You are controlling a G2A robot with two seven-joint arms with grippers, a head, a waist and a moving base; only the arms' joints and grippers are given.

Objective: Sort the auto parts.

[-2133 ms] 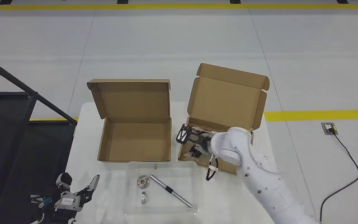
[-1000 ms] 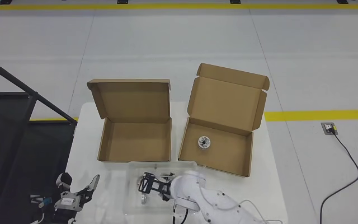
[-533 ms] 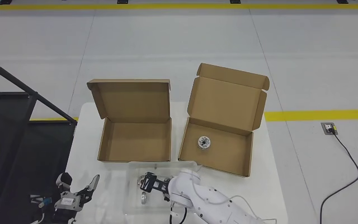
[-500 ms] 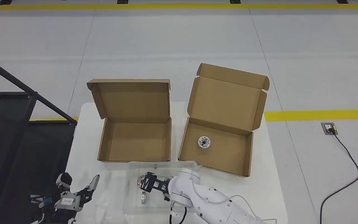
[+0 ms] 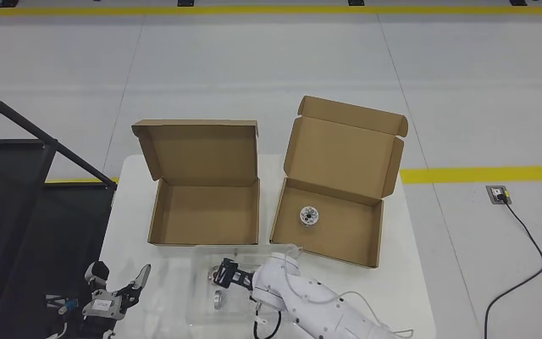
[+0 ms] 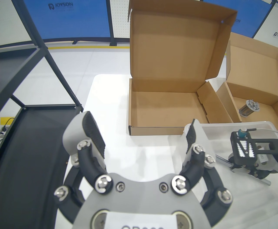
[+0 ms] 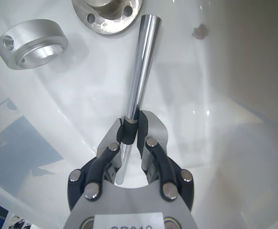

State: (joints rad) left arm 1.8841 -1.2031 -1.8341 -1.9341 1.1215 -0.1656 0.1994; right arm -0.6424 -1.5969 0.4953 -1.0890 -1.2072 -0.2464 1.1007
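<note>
In tray (image 7: 178, 86), right pincer (image 7: 131, 129) clamps rod (image 7: 143, 60), tip toward flange (image 7: 108, 16).

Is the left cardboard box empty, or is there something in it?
Empty. The left box stands open, its floor bare cardboard in the top and left wrist views. A metal part lies in the right box.

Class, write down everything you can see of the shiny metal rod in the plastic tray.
The rod is a straight, round, polished bar, steel by its look, with a black band partway along. It is inside the translucent tray. The right gripper is shut on the black band; the rod's far end sits near a flanged disc.
</note>
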